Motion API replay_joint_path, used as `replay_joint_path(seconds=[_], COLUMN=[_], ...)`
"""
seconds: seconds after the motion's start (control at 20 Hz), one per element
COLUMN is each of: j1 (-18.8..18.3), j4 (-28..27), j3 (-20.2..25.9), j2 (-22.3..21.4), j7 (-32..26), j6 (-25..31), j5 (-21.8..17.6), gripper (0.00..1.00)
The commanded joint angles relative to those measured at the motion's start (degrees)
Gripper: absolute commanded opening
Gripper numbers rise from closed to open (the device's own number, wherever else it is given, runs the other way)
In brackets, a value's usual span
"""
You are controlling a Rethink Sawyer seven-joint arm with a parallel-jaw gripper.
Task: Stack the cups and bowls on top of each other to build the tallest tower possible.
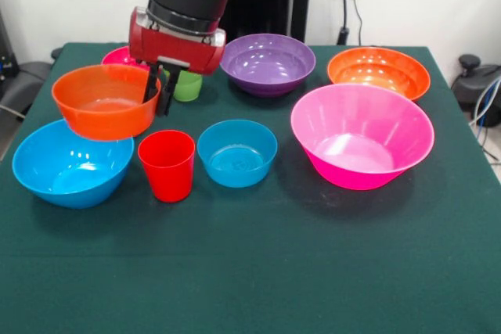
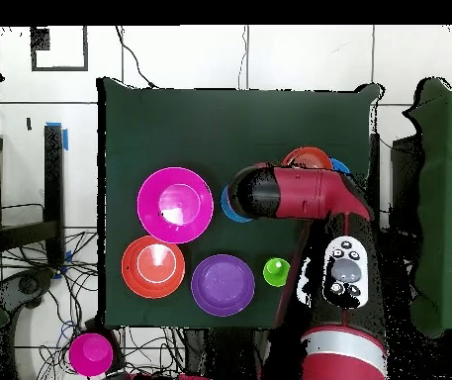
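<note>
Green cloth (image 1: pixel 258 271), glossy round bowls (image 1: pixel 362 134)

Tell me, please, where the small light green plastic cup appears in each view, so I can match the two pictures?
Front view: the small light green plastic cup stands toward the far left, partly hidden behind the gripper, left of the glossy purple plastic bowl.
Overhead view: the cup sits low in the picture, just right of the purple bowl.
Shared landmark: the purple bowl, right beside the cup in both.
</note>
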Motion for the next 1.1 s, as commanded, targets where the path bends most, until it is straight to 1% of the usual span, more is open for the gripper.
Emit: replay_joint_path(seconds=[0.05,0.3,0.6,0.75,0.9,1.1], j1=[-0.02,-0.05,0.07,-0.12,-0.39,-0.82], j4=[-4.49,-6.38,-7.75,-8.78,-8.77,-8.48], j3=[6.06,6.41,5.94,6.14,6.30,6.92], j2=[6.40,8.51,9.82,10.52,11.13,11.18], j7=[0.93,1.08,1.78,1.46,1.67,0.53], j6=[3.35,3.05,2.17,2.64,1.47,0.70], j5=[-0.69,-0.32,-0.20,0.05,0.02,-0.45], gripper=[0.00,0.00,0.00,0.00,0.00,0.00])
